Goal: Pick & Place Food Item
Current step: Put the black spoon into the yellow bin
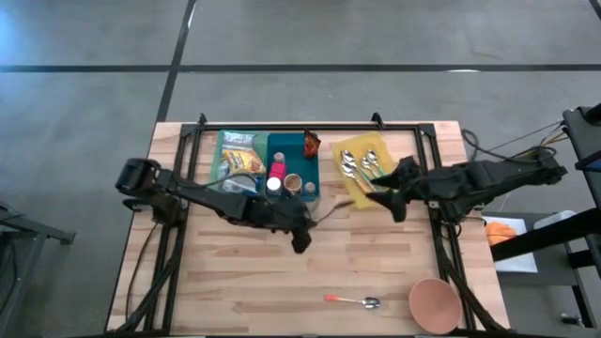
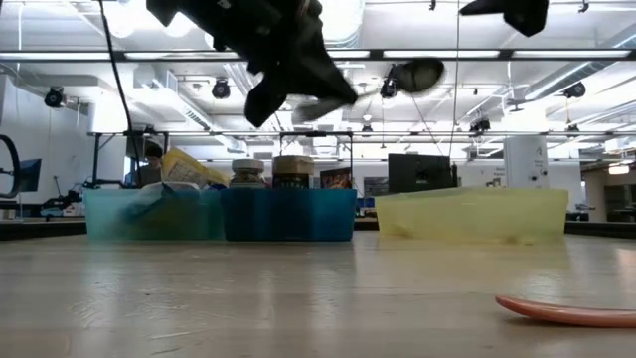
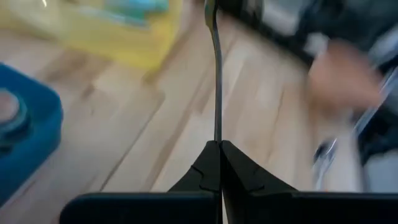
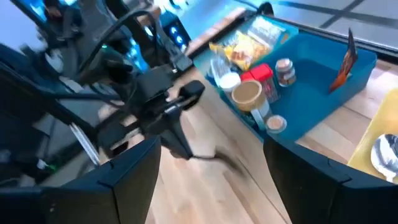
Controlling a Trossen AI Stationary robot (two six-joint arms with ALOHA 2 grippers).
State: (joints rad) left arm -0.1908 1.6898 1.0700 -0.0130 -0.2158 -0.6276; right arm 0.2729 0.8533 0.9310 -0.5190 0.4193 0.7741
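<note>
My left gripper (image 1: 301, 235) hangs over the middle of the table, shut on a metal spoon (image 2: 402, 80) that is held high above the wood. The spoon's thin handle (image 3: 216, 74) runs straight out from the fingertips toward the yellow bin (image 1: 368, 167), which has several spoons in it. My right gripper (image 1: 395, 201) hovers beside that bin's near edge, open, with nothing between its fingers (image 4: 124, 180). A blue bin (image 1: 293, 171) holds jars and a red bottle. The teal bin (image 1: 238, 158) to its left holds snack packets. My left gripper pinches the spoon's handle near its free end (image 3: 217, 135) between its two shut fingers. The handle carries on in line with the fingers, away from them. The spoon is lifted clear of the table and lies about level, its bowl (image 2: 417, 75) at the far end from the fingers.
Another spoon with an orange handle (image 1: 352, 300) lies near the table's front edge, and a pink bowl (image 1: 434, 303) sits at the front right. The three bins line the far side. Bare wood lies between the bins and the front edge.
</note>
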